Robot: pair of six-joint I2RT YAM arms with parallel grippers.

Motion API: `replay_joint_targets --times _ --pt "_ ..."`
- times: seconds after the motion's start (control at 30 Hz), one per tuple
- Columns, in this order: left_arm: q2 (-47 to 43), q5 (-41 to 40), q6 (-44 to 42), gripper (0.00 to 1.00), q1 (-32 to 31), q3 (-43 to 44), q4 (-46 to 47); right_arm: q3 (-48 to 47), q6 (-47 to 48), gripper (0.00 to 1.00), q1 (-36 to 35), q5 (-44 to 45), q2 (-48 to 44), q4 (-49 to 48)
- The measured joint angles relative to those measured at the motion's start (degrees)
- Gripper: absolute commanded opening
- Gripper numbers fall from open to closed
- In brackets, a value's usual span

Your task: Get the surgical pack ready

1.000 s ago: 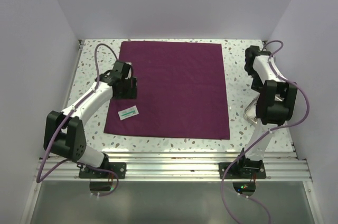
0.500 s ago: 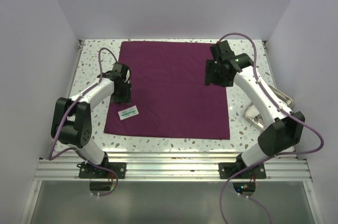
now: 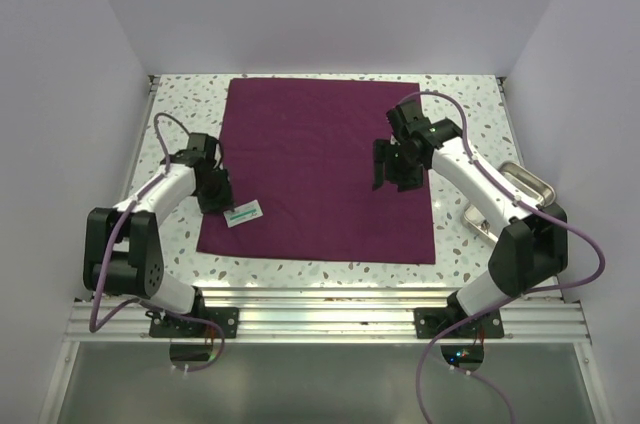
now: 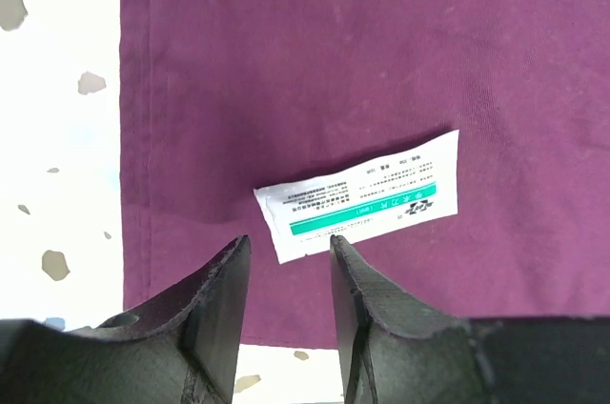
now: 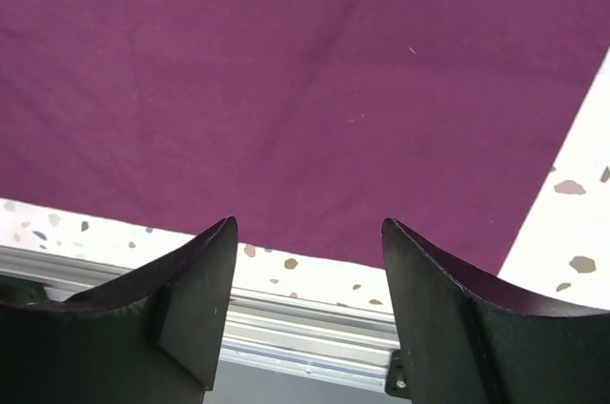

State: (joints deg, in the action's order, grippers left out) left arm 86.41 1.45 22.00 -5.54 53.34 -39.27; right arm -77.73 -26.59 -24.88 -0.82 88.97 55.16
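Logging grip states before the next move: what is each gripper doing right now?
Left gripper: open, holding nothing.
Right gripper: open, holding nothing.

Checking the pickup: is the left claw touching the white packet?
Cannot tell: left wrist view shows the left claw straddling a corner of the white packet, height unclear.

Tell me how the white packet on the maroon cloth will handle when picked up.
The white packet lies flat and thin on the maroon drape, so it is probably light and floppy, bending if lifted by one end. Its printed face looks smooth, so it may slip in a pinch. Pushed, it would likely slide, not roll.
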Motion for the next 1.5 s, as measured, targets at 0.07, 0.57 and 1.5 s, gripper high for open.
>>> replay_joint_targets --times 0.07,0.57,1.5 --pt "-0.8 2.4 0.6 0.40 1.5 -1.5 0.8 0.1 0.0 0.65 -0.1 -0.6 0.0 -0.6" --pt "-0.8 18.9 2.1 0.39 11.8 -10.6 9.0 0.7 0.0 0.63 -0.2 -4.4 -0.2 -3.4" --pt "-1.3 20.9 0.9 0.00 12.3 -7.4 7.5 1.0 0.1 0.59 -1.5 -5.2 -0.1 -3.8"
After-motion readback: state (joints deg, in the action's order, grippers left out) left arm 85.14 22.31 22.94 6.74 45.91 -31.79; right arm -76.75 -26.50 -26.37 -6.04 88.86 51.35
